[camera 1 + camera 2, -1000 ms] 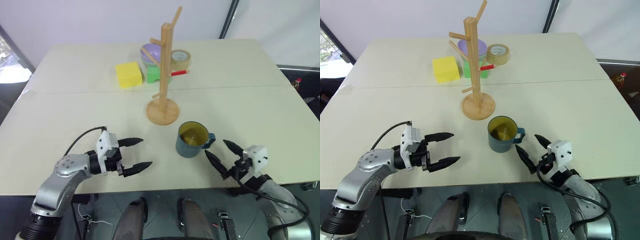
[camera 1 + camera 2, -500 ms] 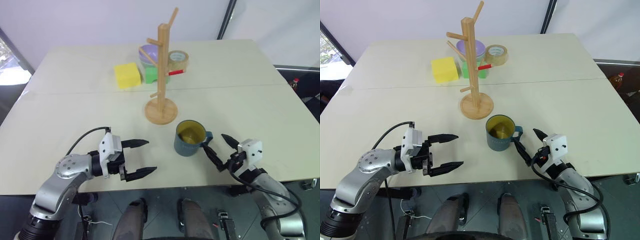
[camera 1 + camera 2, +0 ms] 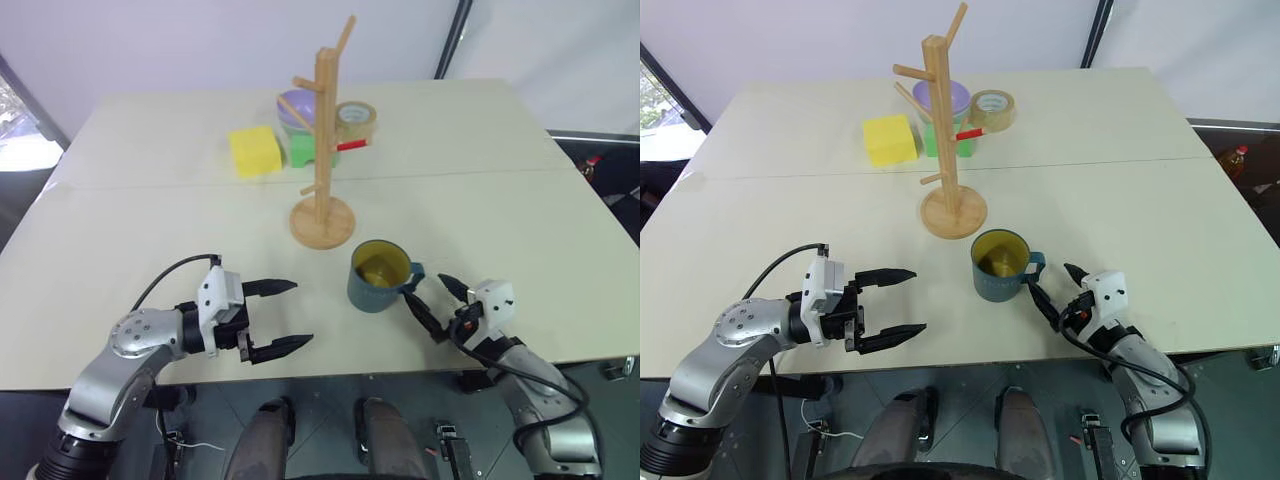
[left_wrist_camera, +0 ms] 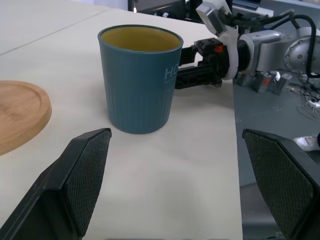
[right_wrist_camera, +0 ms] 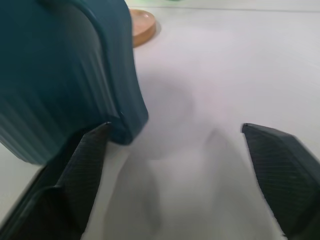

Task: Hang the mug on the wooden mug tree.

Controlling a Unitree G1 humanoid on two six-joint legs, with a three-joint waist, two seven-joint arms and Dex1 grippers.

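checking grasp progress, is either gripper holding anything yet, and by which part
Nothing is held: the right gripper, open, flanks the teal-blue yellow-lined mug's handle; the left gripper is open, empty.

Upright teal mug just beside wooden mug tree base.

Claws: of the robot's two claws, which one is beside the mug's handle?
The right claw, open at the handle side of the teal mug. The left claw sits apart, across bare table.

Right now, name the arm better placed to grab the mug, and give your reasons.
Right. The right gripper sits open at the handle side of the mug, one finger beside the handle. The left gripper, also open, is well short of it across bare table.
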